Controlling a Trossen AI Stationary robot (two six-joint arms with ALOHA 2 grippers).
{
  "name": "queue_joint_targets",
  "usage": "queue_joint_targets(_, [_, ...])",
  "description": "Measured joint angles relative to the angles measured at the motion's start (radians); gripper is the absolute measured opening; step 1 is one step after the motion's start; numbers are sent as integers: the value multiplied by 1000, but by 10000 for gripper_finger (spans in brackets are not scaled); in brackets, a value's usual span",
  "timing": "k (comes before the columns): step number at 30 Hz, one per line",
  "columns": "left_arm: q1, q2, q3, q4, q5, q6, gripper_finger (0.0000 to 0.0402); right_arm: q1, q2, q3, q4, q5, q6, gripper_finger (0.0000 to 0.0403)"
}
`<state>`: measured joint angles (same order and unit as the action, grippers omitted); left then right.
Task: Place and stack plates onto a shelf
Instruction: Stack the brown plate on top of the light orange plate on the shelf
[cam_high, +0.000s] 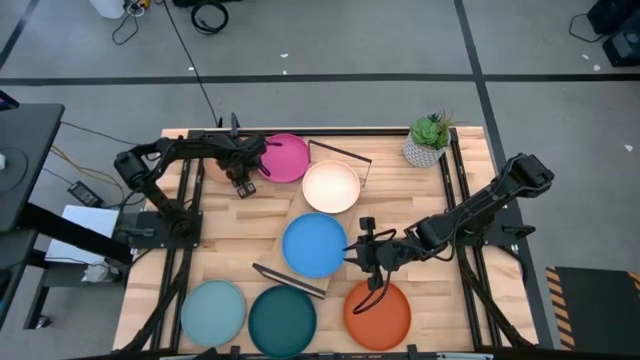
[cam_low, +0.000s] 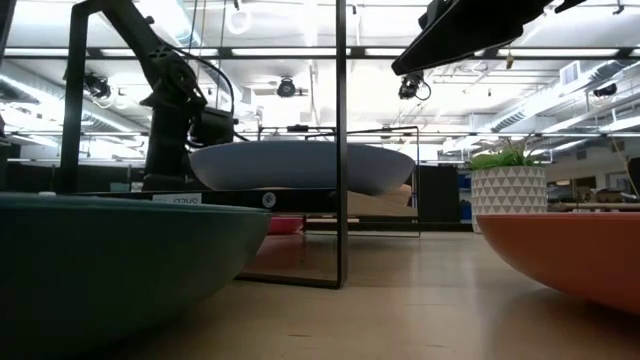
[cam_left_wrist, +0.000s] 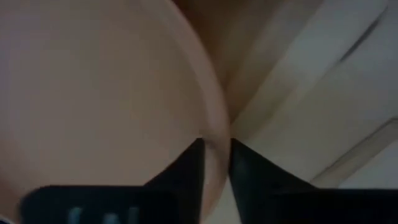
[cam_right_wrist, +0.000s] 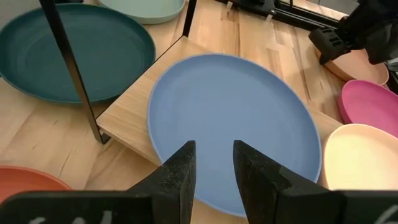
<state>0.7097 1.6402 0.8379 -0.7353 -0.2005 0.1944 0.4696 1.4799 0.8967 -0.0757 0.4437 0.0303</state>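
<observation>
A: Which step is judged to be in hand?

B: Nearest the front edge, three plates are still to be shelved: the light teal plate (cam_high: 213, 310), the dark teal plate (cam_high: 282, 319) and the orange-red plate (cam_high: 377, 312). Just behind them, the right gripper (cam_high: 358, 250) is held at the rim of the blue plate (cam_right_wrist: 233, 127), which is already lying on the shelf (cam_right_wrist: 127, 112). Its fingers (cam_right_wrist: 177, 171) are parted by a narrow gap over the rim, and nothing is seen to be clamped. A release or a final nudge is judged likely.

A: And farther back?

B: The cream plate (cam_high: 331, 186) is set on the shelf's far half, with the magenta plate (cam_high: 286, 157) on the table just beyond it. The left gripper (cam_high: 243, 185) is closed on the rim of a peach plate (cam_left_wrist: 93, 93).

A: What is called for next?

B: The peach plate must be carried onto a shelved plate. The black wire frame (cam_right_wrist: 71, 68) must be cleared at each short end. Open room is offered along the shelf's long sides. The potted plant (cam_high: 430, 140) is kept well apart.
</observation>
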Motion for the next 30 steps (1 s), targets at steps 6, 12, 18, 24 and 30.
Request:
queue_joint_targets(6, [-2,-9,16,-99,58,-6,16,1,0,0,0,0,0,114])
queue_joint_targets(12, [-44,-80,83,-296,138,-61,17,1,0,0,0,0,-5,114])
queue_joint_targets(18, [-116,-175,199,-445,163,-133,16,1,1,0,0,0,-7,114])
queue_joint_targets(24, [-241,-260,246,-455,250,13,16,1,1,0,-1,0,-8,114])
queue_joint_targets(30, [-419,-297,249,-458,249,219,18,4,-17,0,-38,7,-3,114])
